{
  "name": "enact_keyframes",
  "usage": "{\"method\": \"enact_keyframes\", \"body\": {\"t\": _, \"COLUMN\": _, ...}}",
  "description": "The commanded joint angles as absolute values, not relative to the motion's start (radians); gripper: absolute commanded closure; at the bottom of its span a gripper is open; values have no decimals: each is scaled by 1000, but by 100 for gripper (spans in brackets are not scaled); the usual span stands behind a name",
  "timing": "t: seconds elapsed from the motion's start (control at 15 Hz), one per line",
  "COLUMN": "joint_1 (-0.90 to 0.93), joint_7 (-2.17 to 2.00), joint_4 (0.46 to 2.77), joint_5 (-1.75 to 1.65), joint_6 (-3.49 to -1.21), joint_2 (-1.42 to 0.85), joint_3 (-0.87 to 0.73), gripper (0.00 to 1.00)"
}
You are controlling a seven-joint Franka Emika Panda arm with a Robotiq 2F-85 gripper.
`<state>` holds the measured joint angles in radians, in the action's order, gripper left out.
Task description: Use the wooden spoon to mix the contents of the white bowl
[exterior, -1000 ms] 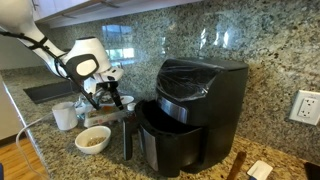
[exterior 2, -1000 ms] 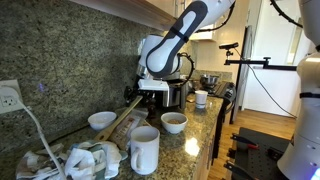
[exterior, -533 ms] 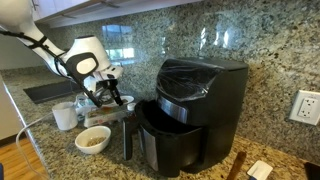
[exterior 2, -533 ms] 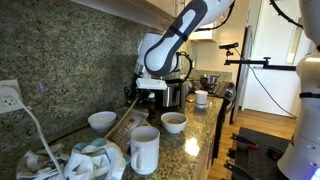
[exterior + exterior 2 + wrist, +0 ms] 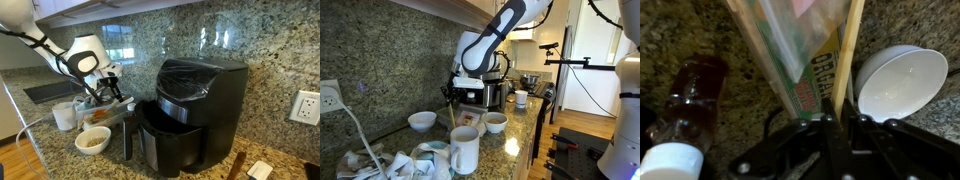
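Pincer: the pincer [image 5: 835, 120] is pressed together, pinching the spoon [image 5: 847, 60] by its handle.
Spoon axis: in the wrist view the handle runs straight out from the jaws. In an exterior view the spoon [image 5: 451, 110] stands steeply, not yet lifted. The head cannot be made out.
Bowl: the bowl [image 5: 93, 141], with its contents [image 5: 94, 138], stands on the worktop below the pincer, toward the front edge and apart from the spoon.
Coming move (judged): the spoon is to be carried over the bowl and lowered.
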<state>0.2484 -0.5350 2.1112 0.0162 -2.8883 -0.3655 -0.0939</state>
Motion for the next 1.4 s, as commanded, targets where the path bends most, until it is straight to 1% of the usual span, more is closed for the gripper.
{"method": "enact_keyframes", "body": {"t": 0.0, "joint_1": 274, "joint_7": -543, "joint_4": 2086, "joint_5": -9, "joint_6": -2889, "joint_2": -389, "joint_3": -119, "gripper": 96}}
{"method": "enact_keyframes", "body": {"t": 0.93, "joint_1": 299, "joint_7": -538, "joint_4": 1995, "joint_5": -3, "joint_6": -2878, "joint_2": -436, "joint_3": -127, "gripper": 94}}
{"method": "enact_keyframes", "body": {"t": 1.2, "joint_1": 324, "joint_7": -566, "joint_4": 1991, "joint_5": -26, "joint_6": -2896, "joint_2": -426, "joint_3": -168, "gripper": 94}}
{"method": "enact_keyframes", "body": {"t": 1.33, "joint_1": 359, "joint_7": -603, "joint_4": 1998, "joint_5": -53, "joint_6": -2917, "joint_2": -419, "joint_3": -215, "gripper": 94}}
